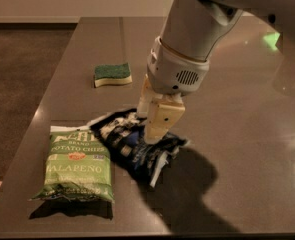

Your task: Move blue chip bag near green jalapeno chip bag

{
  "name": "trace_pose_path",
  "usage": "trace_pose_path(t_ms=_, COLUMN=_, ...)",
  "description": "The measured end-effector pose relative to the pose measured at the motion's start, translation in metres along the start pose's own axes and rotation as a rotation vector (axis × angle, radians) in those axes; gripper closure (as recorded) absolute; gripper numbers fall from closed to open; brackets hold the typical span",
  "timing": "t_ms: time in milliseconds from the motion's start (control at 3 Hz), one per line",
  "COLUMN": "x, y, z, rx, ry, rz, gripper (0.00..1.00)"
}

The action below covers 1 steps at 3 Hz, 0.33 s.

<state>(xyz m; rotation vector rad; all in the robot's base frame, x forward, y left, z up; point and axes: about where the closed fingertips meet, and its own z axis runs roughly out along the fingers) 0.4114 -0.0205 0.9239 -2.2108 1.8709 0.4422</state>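
Your arm [207, 19] reaches in from the upper right, sloping down and to the left, with its pale wrist housing [179, 71] tilted the same way. Your gripper [148, 129] points downward at mid-frame, its two beige fingers [163, 116] opening over the blue chip bag [119, 136].

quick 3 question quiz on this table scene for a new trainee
1. True or false: the blue chip bag and the green jalapeno chip bag lie at opposite ends of the table.
2. Where is the pincer? A) raised high above the table B) just over the blue chip bag, opening C) on the green jalapeno chip bag
3. What green-topped thing lies farther back on the table?

Key: 1 false, they lie side by side; 2 B; 3 the sponge.
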Motion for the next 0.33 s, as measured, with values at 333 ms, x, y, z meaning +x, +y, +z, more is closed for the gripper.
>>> trace_pose_path(t_ms=333, x=-0.0025, y=-0.0019, z=-0.0006, rx=0.013, ry=-0.004, rz=-0.002, gripper=0.0)
